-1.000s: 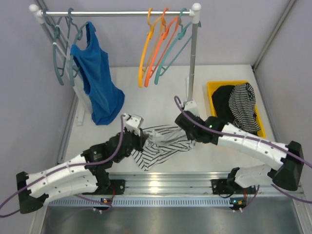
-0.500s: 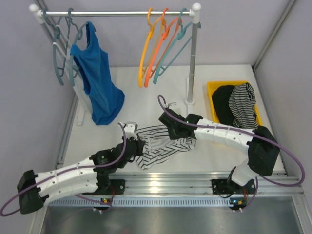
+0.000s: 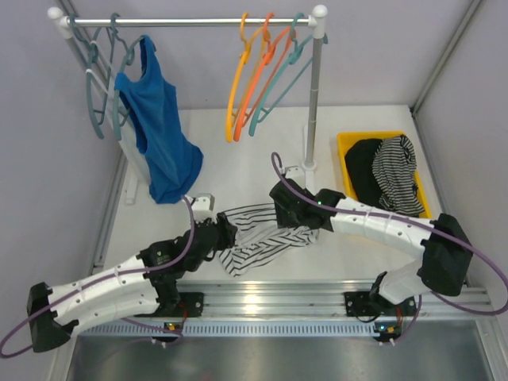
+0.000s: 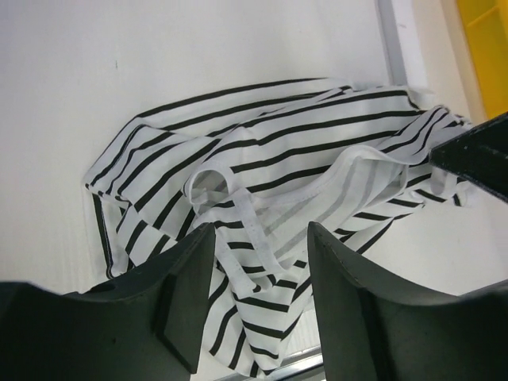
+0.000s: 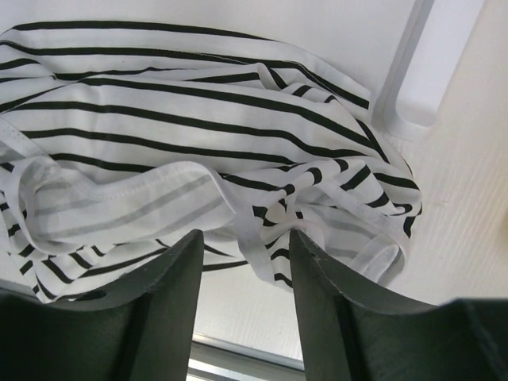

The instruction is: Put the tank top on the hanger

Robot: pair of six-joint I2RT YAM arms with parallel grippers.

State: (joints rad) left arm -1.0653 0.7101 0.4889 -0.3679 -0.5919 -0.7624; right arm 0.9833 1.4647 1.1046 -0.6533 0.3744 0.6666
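Note:
The tank top, white with bold black stripes, lies crumpled on the table between the two arms. My left gripper sits at its left edge, open, with striped fabric lying loose below the fingers. At the top's right edge my right gripper is open too, with a strap fold below its fingers. The tank top lies rumpled beyond them. The amber hanger hangs on the rail at the back, far from both grippers.
A clothes rack stands at the back with a redder orange hanger, teal hangers and a blue top. A yellow bin at the right holds dark and fine-striped garments. The rack's base is near the right gripper.
Both grippers went from shut on the tank top to open. The top has dropped and now lies lower and flatter on the table. The right arm has shifted leftward.

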